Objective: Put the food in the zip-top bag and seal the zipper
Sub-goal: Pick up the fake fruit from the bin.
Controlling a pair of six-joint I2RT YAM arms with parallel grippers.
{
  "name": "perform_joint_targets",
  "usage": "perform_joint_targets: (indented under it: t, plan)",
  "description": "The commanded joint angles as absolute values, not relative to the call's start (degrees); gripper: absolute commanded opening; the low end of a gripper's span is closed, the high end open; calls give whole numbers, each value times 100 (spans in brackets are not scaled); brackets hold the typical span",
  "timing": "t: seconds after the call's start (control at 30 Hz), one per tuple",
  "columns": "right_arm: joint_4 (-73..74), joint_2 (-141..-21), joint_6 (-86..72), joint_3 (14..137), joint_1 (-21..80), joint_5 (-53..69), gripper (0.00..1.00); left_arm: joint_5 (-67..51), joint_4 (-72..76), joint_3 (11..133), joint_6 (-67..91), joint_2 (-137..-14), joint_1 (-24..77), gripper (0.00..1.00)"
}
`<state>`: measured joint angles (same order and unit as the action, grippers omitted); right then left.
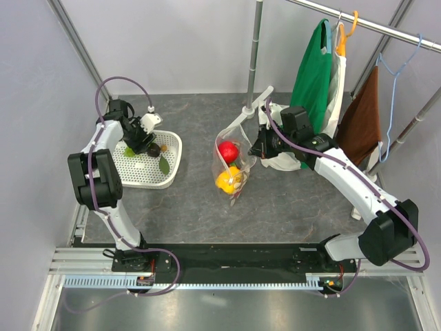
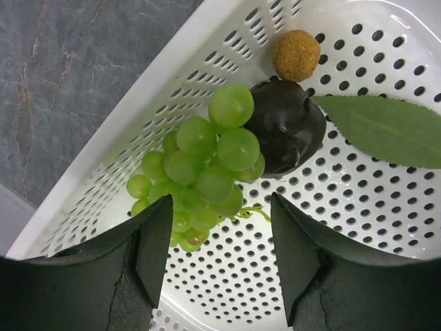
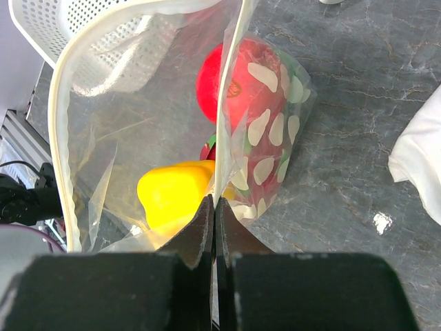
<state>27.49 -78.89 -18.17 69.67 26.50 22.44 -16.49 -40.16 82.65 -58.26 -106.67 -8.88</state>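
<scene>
The green bunch of grapes [image 2: 207,162] lies in the white perforated basket [image 2: 172,83], just ahead of my left gripper [image 2: 220,221]. That gripper is open, and its left finger [image 2: 155,248] is beside the bunch's lower grapes. In the top view the left gripper [image 1: 145,141] hovers over the basket [image 1: 172,155]. My right gripper [image 3: 215,207] is shut on the upper edge of the zip-top bag [image 3: 138,138], holding it upright with its mouth open. A red food [image 3: 238,83] and a yellow one [image 3: 172,196] sit inside. The pale zipper [image 3: 58,138] rims the opening.
A dark rounded item [image 2: 286,124], a small brown ball [image 2: 295,55] and a green leaf [image 2: 386,127] share the basket. A white cloth [image 1: 279,162] lies behind the right gripper [image 1: 256,148]. A pole [image 1: 253,55] and hanging green [image 1: 313,69] and brown [image 1: 362,117] garments stand at the back right.
</scene>
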Motion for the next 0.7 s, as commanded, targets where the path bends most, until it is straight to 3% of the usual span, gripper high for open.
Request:
perform_joint_targets:
  t: [0.0,0.47,0.53,0.67]
  plan:
    - [2707,-7910,-1758,7251,2663,2364,0,-1565,-3780,8508,-6302,-10845,-888,65]
    - [2742,-7998,-1784,7330,2663,2443,0,-1512,-3612,7945,-6654,-11021,-809,60]
    - [2742,-8007,-1793,7304,2663,2452,0,-1459,-3612,7919,-6478,-11118,-826,55]
    - [2742,-7989,-1811,7313,2663,2452,0,-1485,-3577,7936,-6056,-10934,-852,32]
